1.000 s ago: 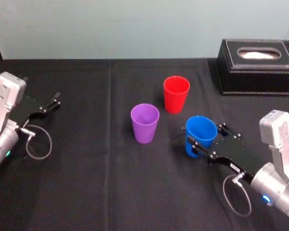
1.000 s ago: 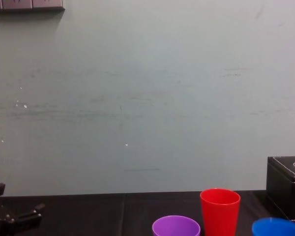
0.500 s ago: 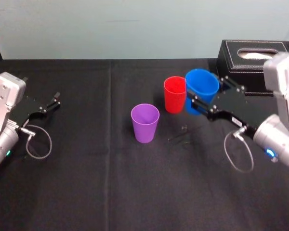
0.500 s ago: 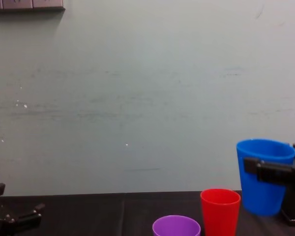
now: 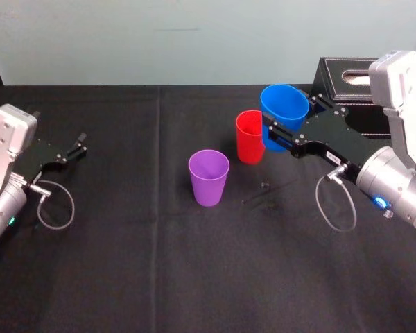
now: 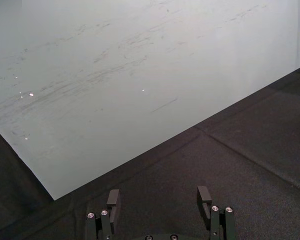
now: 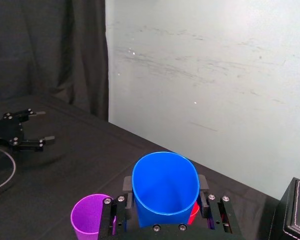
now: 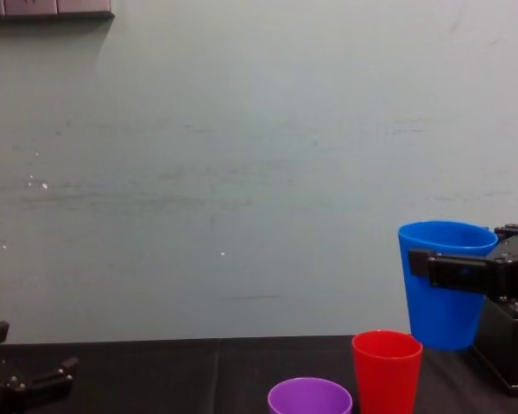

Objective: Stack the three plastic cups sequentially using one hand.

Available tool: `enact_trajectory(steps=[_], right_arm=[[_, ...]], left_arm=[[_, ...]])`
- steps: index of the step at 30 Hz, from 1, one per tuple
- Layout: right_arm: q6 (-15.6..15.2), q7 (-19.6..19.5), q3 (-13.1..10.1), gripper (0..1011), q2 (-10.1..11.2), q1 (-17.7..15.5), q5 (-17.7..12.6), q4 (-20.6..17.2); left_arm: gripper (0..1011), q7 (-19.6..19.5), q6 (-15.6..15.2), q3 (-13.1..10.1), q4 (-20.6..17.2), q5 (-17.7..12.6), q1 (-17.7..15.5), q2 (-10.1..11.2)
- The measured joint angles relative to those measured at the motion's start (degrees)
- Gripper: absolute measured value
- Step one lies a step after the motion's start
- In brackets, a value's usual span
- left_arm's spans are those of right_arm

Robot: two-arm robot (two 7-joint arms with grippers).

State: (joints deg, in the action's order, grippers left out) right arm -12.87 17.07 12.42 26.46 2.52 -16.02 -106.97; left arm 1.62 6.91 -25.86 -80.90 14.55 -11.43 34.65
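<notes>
My right gripper [image 5: 286,130] is shut on the blue cup [image 5: 283,111] and holds it upright in the air, just right of and above the red cup [image 5: 249,136]. In the chest view the blue cup [image 8: 445,283] hangs with its base about level with the red cup's [image 8: 386,369] rim, the right gripper [image 8: 453,269] clamped round it. The purple cup [image 5: 209,177] stands alone on the cloth, nearer me and to the left. The right wrist view looks down into the blue cup [image 7: 165,186], with the purple cup [image 7: 88,221] to its left. My left gripper [image 5: 78,148] rests open at the far left.
A black stitched tissue box [image 5: 347,78] stands at the back right, just behind the right arm. Black cloth [image 5: 159,263] covers the table, and a pale wall runs along its far edge. A cable loop [image 5: 55,207] hangs by the left arm.
The right gripper has lifted the blue cup off the cloth and carried it back and left, up beside the red cup. The left arm has not moved.
</notes>
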Motion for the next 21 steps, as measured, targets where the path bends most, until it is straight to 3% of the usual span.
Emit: enact_trajectory(steps=[13,21], right_arm=[[-0.5,0.1,1.0,734,-1.0,3.6,0.7,3.1],[-0.4,0.1,2.2,735,-2.6,7.0,1.5,7.3]], left_arm=[[1005,0.0,0.0,0.0,0.0,0.0,0.0,0.0],[1004,0.0,0.0,0.0,0.0,0.0,0.0,0.0]])
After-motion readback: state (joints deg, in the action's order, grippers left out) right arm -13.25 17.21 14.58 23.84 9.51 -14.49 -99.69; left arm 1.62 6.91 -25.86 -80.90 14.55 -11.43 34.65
